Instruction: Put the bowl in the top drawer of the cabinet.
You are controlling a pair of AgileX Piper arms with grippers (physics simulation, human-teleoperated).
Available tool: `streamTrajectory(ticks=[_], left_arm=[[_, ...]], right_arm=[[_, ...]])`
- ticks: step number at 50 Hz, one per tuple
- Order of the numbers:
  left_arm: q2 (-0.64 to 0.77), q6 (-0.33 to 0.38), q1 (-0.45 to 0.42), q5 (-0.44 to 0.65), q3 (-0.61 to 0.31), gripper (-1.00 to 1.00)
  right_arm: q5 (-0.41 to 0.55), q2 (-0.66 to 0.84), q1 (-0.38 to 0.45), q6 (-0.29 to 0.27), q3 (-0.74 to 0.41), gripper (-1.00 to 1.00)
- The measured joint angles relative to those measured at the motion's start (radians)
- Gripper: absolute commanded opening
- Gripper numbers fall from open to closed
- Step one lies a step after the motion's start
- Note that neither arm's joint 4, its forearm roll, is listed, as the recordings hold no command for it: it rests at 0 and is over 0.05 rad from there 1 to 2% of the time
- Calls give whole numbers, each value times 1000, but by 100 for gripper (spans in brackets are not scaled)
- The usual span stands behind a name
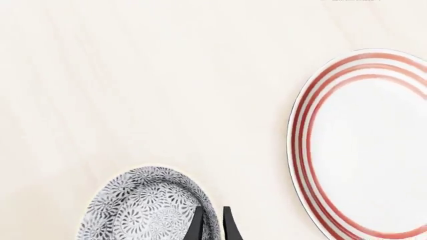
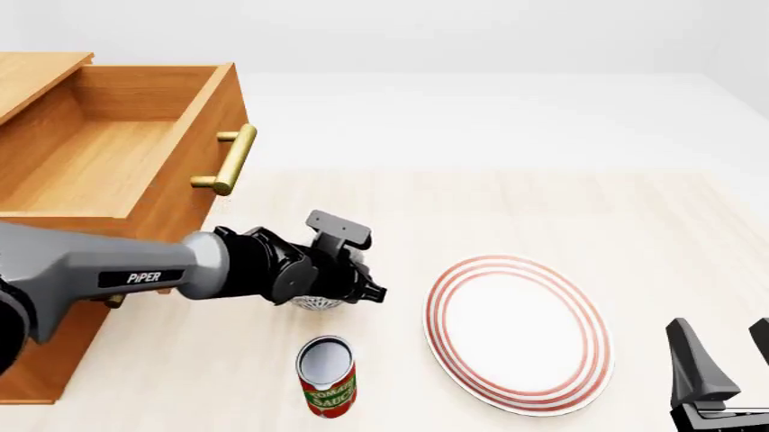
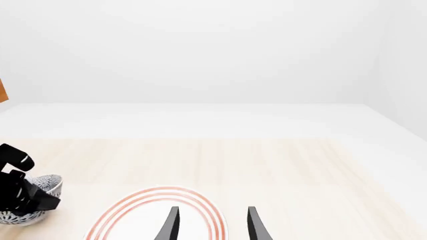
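L gripper [image 1: 212, 223] sits over the bowl [image 1: 143, 205], fingers nearly together astride its rim on the plate side, one inside & one outside; looks pinched on the rim, no daylight visible. R gripper [image 3: 211, 222] hangs low at the near right of the table, fingers apart w/ a clear gap, holding nothing.

Cabinet [image 2: 72, 297] at far left, light orange-brown wood. Top drawer [image 2: 114, 148] pulled out, open, inside bare wood, brass bar handle [image 2: 230, 160] on its front. Table [image 2: 505, 216] pale wood. Red-ringed white plate [image 2: 517, 331] lies flat right of center. Tomato sauce can [image 2: 327, 376] stands upright near the front edge, just nearer than the bowl. Bowl is on the table btwn cabinet & plate, mostly hidden by L wrist in front view.
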Motion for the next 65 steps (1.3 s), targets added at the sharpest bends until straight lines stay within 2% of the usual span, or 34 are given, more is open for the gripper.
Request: streamTrajectory(ticks=[13, 28, 44, 65], left_arm=[[-65, 24, -14, 65, -22, -100], [-170, 104, -32, 201, -134, -100], [-254, 230, -65, 405, -359, -100], [-292, 378, -101, 625, -660, -100]], right_arm=[[0, 0, 0, 0, 0, 100], [0, 0, 0, 0, 0, 100], [0, 0, 0, 0, 0, 100], [0, 0, 0, 0, 0, 100]])
